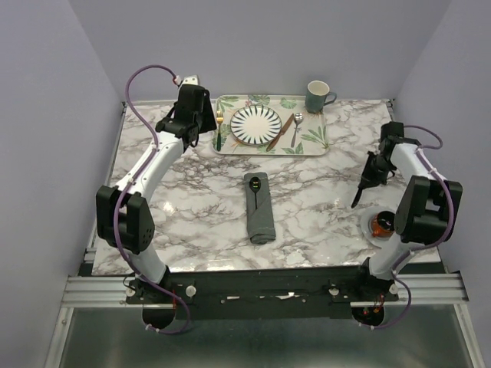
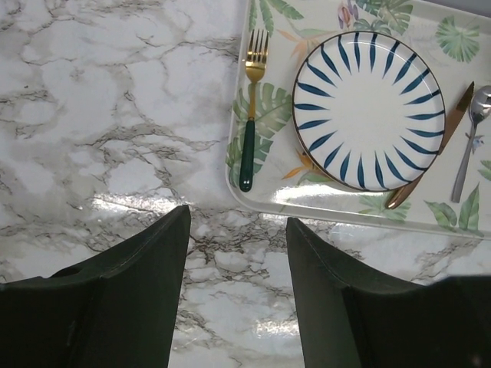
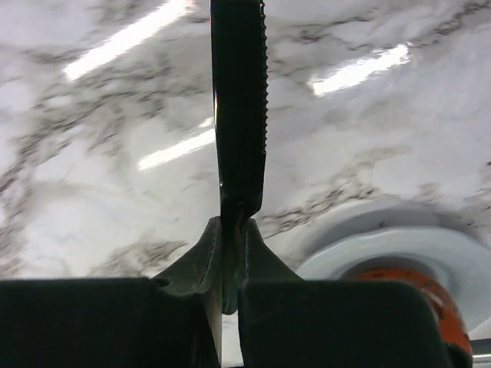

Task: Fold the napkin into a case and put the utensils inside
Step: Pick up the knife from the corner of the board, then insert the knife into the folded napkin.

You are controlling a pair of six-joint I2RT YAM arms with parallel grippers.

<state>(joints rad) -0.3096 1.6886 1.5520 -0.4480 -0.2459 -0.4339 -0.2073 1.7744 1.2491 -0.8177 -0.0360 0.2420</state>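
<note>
1. Your left end effector [image 2: 238,226] hangs released, fingers apart, over the surface [image 2: 92,115] just short of the tray [image 2: 322,205].
2. Your right end effector [image 3: 232,234] is clenched on a dark serrated knife [image 3: 239,115], near a white dish [image 3: 399,245].
3. The case [image 1: 261,215] lies mid-surface, a dark spoon [image 1: 255,184] showing at its far end.
4. The fork [image 2: 247,153], brown knife [image 2: 453,119] and silver spoon [image 2: 466,161] lie on the tray beside the plate [image 2: 368,107].

Marble-pattern table [image 1: 322,199]; near its far edge, a leaf-print tray [image 1: 311,138] carrying a white plate with dark radial stripes [image 1: 256,123]. Green mug [image 1: 317,96] upright at the tray's far right corner. Near right: small white dish [image 1: 367,228] holding something orange, partly hidden.
</note>
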